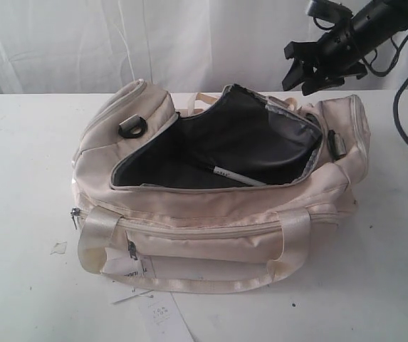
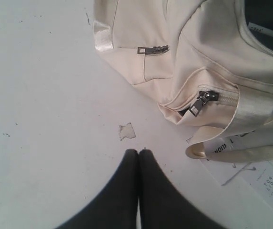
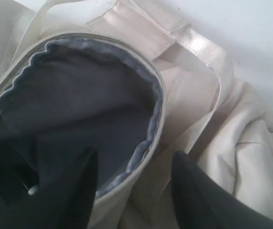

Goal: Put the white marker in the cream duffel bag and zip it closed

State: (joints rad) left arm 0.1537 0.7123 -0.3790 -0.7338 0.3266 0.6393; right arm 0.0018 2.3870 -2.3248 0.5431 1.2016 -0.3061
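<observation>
I see the white marker (image 1: pixel 236 174) only partly: its dark end blurs into the black lining (image 1: pixel 225 142) of the cream duffel bag (image 1: pixel 211 214), and the print is too small to read. In the left wrist view the picture edge cuts the marker, the paper tag (image 2: pixel 269 183) and the left fingers (image 2: pixel 122 195). The right fingers (image 3: pixel 198 200) are blurred and cut by the edge. There's a pale speck (image 3: pixel 31 190) beside them, can't tell what. The right arm (image 1: pixel 360 32) runs out of the exterior view.
</observation>
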